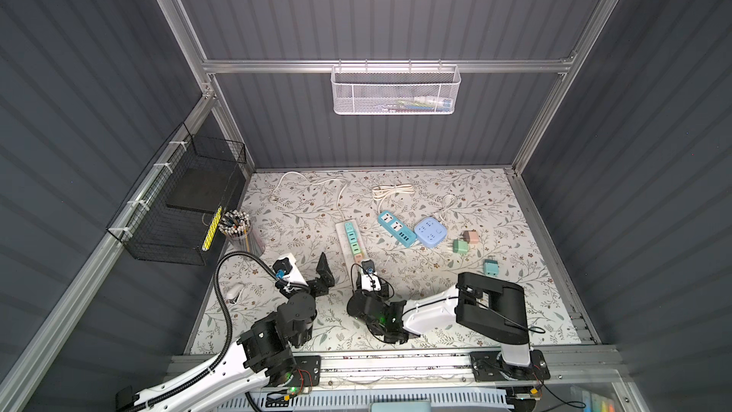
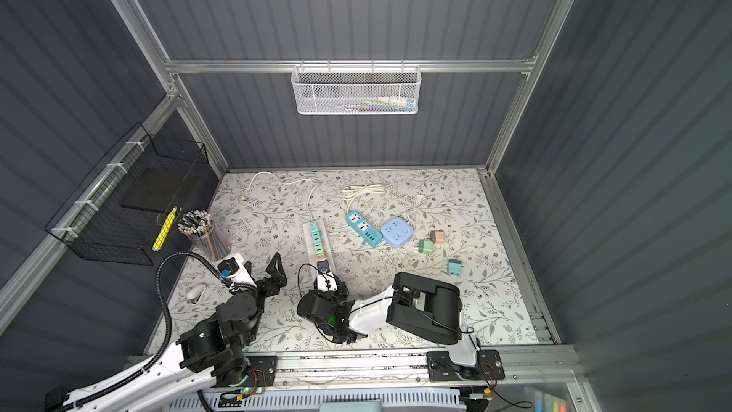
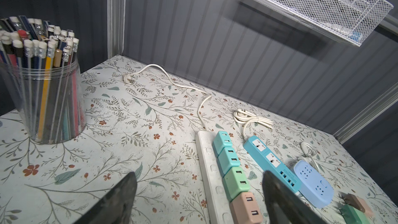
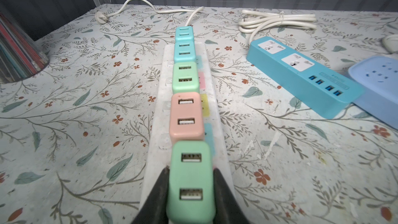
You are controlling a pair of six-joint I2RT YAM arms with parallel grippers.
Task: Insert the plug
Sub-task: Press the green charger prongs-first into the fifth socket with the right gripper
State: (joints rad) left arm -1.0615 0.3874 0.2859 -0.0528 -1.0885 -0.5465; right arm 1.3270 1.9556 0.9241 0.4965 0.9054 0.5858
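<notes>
My worry is the seating. From the right wrist view I can't see the prongs or the socket under the green USB charger plug (image 4: 189, 190), so I can't say it is fully home. If it is only part-way in, letting go could leave it tilted or let it pop out. Retreating with the pads rubbing its sides could lift it out again, or drag the whole white power strip (image 4: 159, 121) along, since nothing holds the strip down. The left gripper (image 3: 199, 174) has its jaws wide apart and hangs beside the strip without touching it (no help as a brace from there). A further push that is off-axis could bend the prongs or skid the strip across the floral table cover (image 4: 86, 126). There is also little room at the far side — the plug stands hard up against the pink charger (image 4: 186, 115), and I can see no gap between them, so a skewed push could jam one against the other.

The plug stands upright at the near end of the strip, last in the row of chargers. It sits squarely between the fingers of the right gripper (image 4: 190, 170) — the two black fingers (image 4: 155, 192) lie against its two flanks, clamped on its lower half as far as I can judge.
</notes>
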